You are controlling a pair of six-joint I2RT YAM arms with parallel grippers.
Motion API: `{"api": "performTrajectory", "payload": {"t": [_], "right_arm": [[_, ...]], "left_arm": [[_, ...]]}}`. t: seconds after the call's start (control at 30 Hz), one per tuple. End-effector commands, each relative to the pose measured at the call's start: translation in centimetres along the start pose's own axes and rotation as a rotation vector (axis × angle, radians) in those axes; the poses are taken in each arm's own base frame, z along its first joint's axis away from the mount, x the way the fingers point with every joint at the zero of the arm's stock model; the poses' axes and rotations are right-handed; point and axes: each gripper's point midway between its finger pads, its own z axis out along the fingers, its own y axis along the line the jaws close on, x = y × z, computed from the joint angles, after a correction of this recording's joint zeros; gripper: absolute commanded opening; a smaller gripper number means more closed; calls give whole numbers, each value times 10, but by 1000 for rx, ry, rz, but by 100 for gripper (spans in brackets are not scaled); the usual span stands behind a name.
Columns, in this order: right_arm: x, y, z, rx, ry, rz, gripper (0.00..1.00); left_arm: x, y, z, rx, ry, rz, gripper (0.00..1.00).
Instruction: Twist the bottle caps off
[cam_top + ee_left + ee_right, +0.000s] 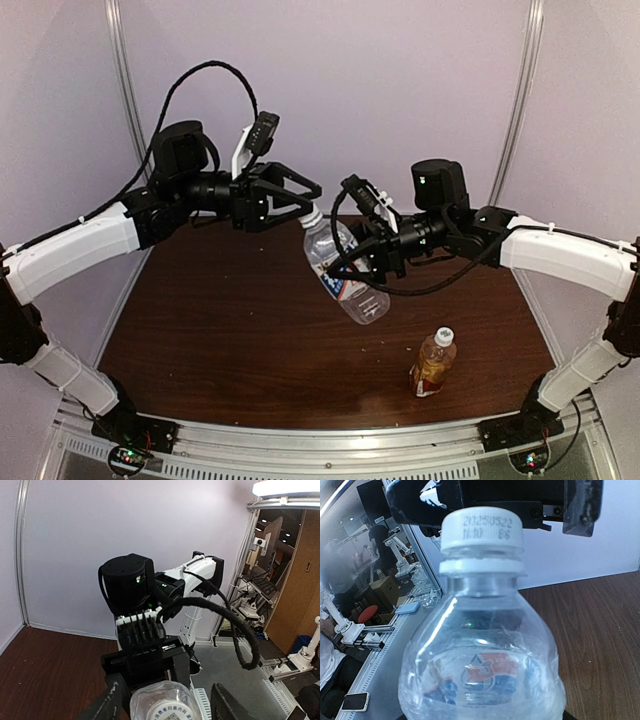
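My right gripper (367, 262) is shut on the body of the clear bottle (345, 270), with its red, white and blue label, and holds it tilted above the table, neck toward the upper left. Its white cap (312, 215) sits on the neck. My left gripper (308, 200) is open, a finger on each side of that cap with gaps showing. In the left wrist view the cap (167, 707) lies between the spread fingers (114, 700). The right wrist view is filled by the bottle (482, 670) and cap (482, 527), which hide my right fingers. The amber bottle (433, 362) stands capped (443, 336) on the table.
The brown table (220, 320) has metal rails along its near edge (330, 440). White walls with vertical frame posts (130, 90) close in the back and sides. The amber bottle stands at the front right, below the right arm.
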Motion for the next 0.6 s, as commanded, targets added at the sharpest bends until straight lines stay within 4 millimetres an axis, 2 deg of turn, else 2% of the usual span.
{"api": "performTrajectory", "payload": {"t": [0.0, 0.27, 0.57], "right_arm": [[-22, 3, -3, -13, -45, -46, 53], [-23, 0, -2, 0, -57, -39, 53], [-20, -4, -3, 22, -54, -42, 52]], "left_arm": [[-7, -10, 3, 53, -18, 55, 59], [2, -8, 3, 35, -12, 43, 53], [-2, -6, 1, 4, -27, 44, 38]]}}
